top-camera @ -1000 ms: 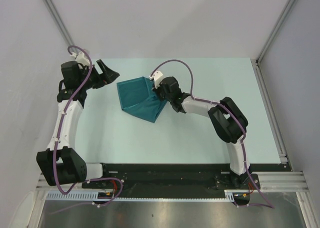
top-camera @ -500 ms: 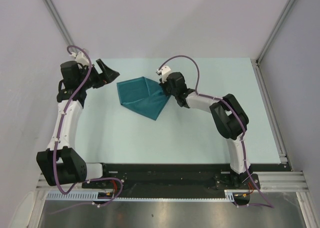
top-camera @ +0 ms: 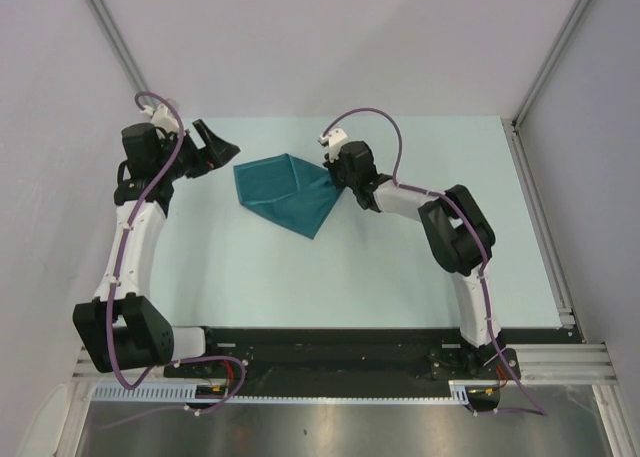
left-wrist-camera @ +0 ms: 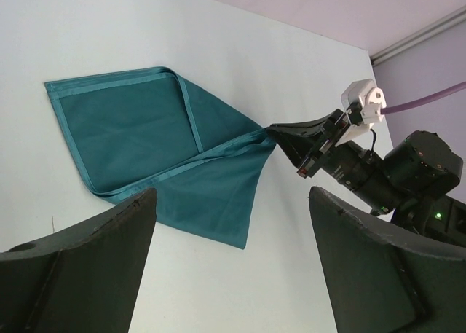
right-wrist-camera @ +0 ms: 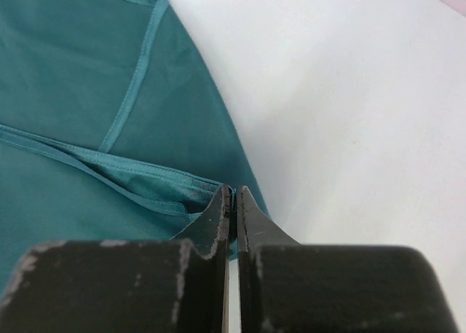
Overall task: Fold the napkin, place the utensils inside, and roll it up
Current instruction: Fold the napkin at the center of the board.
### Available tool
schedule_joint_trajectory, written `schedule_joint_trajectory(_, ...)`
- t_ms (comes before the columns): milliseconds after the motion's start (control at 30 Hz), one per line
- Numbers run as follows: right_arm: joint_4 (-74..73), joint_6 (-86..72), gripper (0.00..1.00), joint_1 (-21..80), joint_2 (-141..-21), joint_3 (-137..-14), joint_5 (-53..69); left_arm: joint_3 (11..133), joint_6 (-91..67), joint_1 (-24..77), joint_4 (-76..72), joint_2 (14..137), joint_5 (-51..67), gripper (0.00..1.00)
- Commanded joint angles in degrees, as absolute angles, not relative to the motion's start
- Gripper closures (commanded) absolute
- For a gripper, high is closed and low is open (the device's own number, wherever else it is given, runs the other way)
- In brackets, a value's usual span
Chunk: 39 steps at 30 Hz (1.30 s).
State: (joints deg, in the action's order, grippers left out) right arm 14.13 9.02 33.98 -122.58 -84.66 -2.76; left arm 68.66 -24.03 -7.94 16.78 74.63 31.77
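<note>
A: Right gripper (right-wrist-camera: 233,193)?
B: Pinched tight on a hem of the one teal napkin (top-camera: 278,191), which lies partly folded mid-table (top-camera: 300,277).
A: And the left gripper (top-camera: 216,147)?
B: Jaws wide, holding nothing, near the napkin's left edge. Two grippers, one napkin.

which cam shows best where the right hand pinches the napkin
Left wrist: it shows nearly the whole napkin and the right hand shut on its stretched corner. The right wrist view shows only part of the napkin, close up; the top view shows the napkin small, the pinch unclear.
</note>
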Motion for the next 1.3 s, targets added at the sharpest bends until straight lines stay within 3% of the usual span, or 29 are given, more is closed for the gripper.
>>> schedule_joint_trajectory(0,14.9,8.4,1.0,32.6,-123.5,-87.8,-4.5,68.6,-24.8,-8.7,14.5,73.6,33.0,0.1)
schedule_joint_trajectory(1000,12.2,6.2,0.99,30.1,-126.8,-91.8,-6.5,68.6,-24.9,-9.0,14.4,73.4,33.3,0.1)
schedule_joint_trajectory(1067,11.2,5.8,0.74,30.1,-126.4,-92.1,-6.2,68.6,-24.9,-9.0,14.3,73.3,33.2,0.1)
schedule_joint_trajectory(1100,10.9,5.6,0.56,30.0,-125.6,-91.9,-5.7,68.6,-25.0,-9.0,14.3,73.4,33.4,0.1)
schedule_joint_trajectory(1167,10.4,4.8,0.43,29.9,-124.2,-91.6,-4.9,68.6,-25.0,-9.0,14.3,73.4,33.5,0.1)
schedule_joint_trajectory(1267,9.8,3.1,0.32,29.5,-121.1,-90.7,-2.1,68.4,-25.0,-9.0,14.2,73.3,33.5,0.1)
